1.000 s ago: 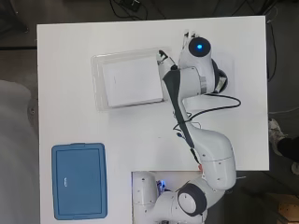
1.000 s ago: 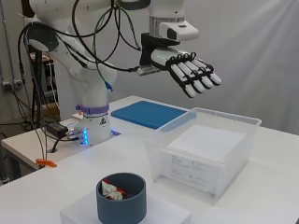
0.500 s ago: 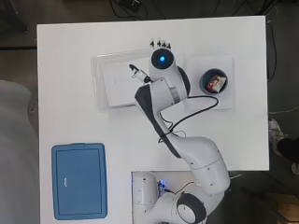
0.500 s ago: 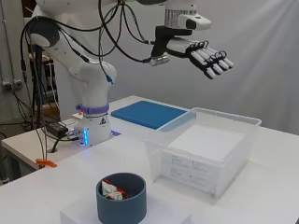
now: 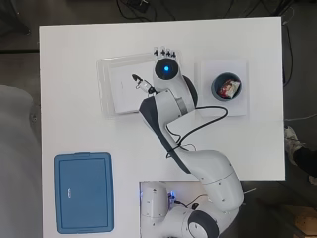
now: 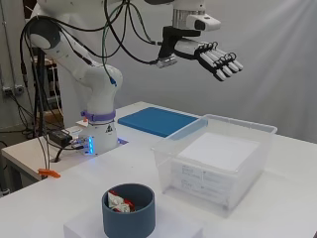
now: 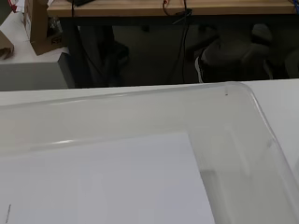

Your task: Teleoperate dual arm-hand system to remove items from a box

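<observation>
Fingers of the hand [image 6: 218,57] are straight and spread, holding nothing, high above the clear box [image 6: 218,161]. This box stands near the far edge of the table [image 5: 74,64], with a white flat item [image 6: 220,148] lying inside. I think the hand should come down slowly inside the walls and curl under one edge of the item.

The scene is lit brightly and evenly from above. The white table [image 5: 74,59] is nearly washed out in the overhead view, and only faint shadows are cast. Soft glare is seen along the clear box [image 7: 140,100] rim. The room behind is left dim in the wrist view.
</observation>
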Robot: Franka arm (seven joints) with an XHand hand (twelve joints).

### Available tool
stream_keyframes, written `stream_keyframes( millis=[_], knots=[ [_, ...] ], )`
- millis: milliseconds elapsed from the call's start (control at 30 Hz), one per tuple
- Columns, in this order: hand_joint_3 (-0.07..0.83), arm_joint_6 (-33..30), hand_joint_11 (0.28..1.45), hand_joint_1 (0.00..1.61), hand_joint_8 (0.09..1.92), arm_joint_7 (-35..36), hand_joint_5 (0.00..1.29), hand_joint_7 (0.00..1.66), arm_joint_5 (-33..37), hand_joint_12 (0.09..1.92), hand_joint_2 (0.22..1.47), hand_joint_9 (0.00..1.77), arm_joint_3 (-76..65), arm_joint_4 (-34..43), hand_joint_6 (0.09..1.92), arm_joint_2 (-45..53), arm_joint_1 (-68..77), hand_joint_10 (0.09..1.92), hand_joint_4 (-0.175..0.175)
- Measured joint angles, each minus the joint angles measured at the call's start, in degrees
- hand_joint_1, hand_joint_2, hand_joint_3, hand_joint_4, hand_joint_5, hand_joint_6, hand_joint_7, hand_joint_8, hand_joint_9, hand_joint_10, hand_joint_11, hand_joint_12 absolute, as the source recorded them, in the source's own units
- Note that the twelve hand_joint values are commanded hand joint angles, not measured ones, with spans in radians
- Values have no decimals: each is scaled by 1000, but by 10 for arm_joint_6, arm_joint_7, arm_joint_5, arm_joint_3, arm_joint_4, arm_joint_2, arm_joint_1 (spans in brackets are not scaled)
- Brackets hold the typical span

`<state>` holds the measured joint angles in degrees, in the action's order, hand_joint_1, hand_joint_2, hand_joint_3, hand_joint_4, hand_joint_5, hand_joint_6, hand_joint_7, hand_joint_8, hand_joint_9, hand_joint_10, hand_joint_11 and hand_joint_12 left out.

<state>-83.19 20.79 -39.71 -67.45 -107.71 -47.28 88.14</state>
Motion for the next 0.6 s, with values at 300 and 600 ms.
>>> stream_keyframes(
  millis=[300,600],
  knots=[
    [6,2,397,0,87,-2,172,183,3,87,834,282,1,3,87,0,-6,87,-1],
    [3,-1,395,0,87,-2,168,181,3,87,833,281,-2,7,87,2,-4,87,-3]
  ],
)
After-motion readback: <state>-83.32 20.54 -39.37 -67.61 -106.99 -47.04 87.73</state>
